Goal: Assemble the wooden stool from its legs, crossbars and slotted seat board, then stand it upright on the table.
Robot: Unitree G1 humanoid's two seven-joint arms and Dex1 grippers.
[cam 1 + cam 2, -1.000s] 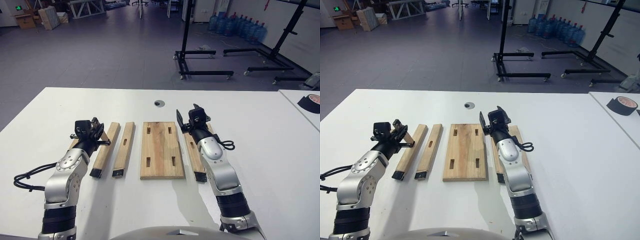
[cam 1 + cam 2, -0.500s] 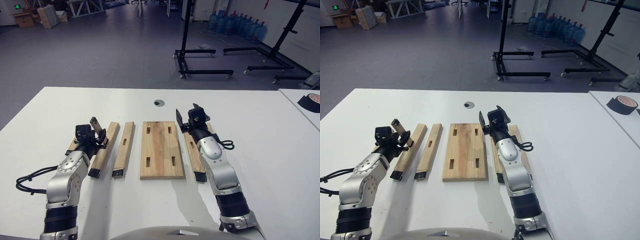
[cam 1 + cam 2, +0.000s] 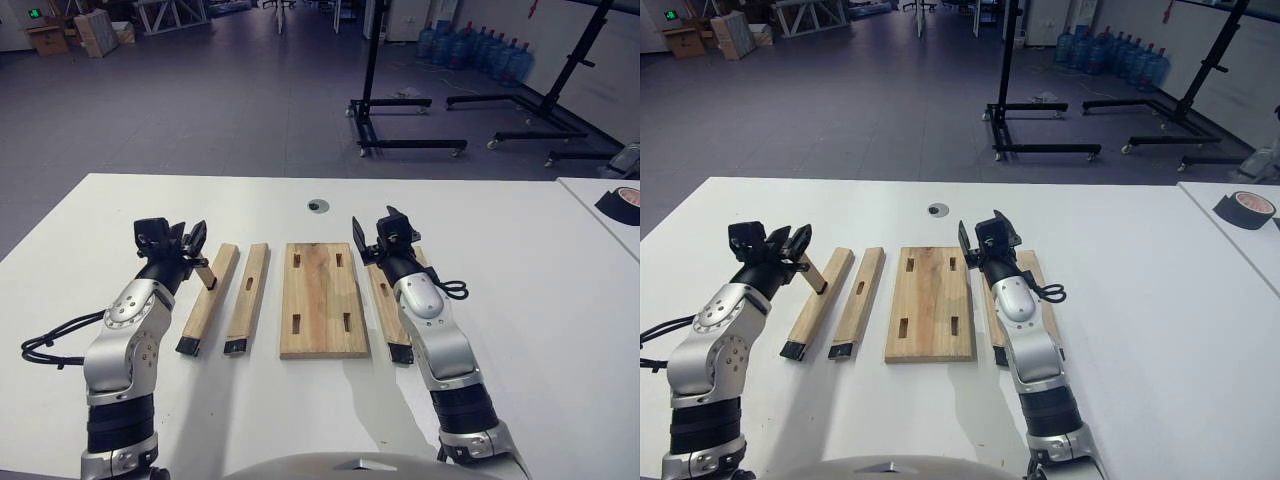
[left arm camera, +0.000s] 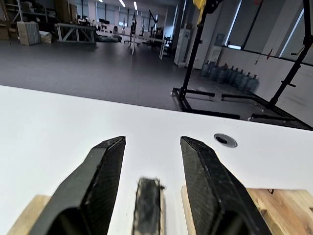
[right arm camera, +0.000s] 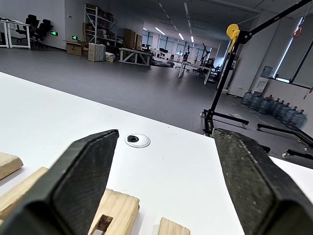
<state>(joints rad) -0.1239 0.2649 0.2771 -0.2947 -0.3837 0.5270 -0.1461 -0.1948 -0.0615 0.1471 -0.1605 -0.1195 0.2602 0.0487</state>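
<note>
The slotted seat board [image 3: 322,298] lies flat at the table's middle. Two slotted legs [image 3: 208,298] [image 3: 247,295] lie side by side to its left. More leg pieces [image 3: 385,300] lie to its right, partly under my right arm. My left gripper [image 3: 173,232] hovers just left of the far end of the outer leg, fingers [image 4: 105,166] partly open. A thin short crossbar [image 3: 203,274] with a black end slants down toward that leg; in the left wrist view the crossbar [image 4: 148,205] sits in the gap, touching neither finger. My right gripper [image 3: 378,228] stands open over the right legs' far end.
A round cable hole [image 3: 318,206] sits behind the seat board. A roll of black tape [image 3: 620,203] lies on the neighbouring table at the right. A black cable [image 3: 50,350] loops beside my left arm. Another wooden piece [image 4: 29,215] lies left of the left gripper.
My left gripper has moved up, with hardly any sideways move. The crossbar that stuck upright at the gripper half a second ago has not moved. The right arm has not moved.
</note>
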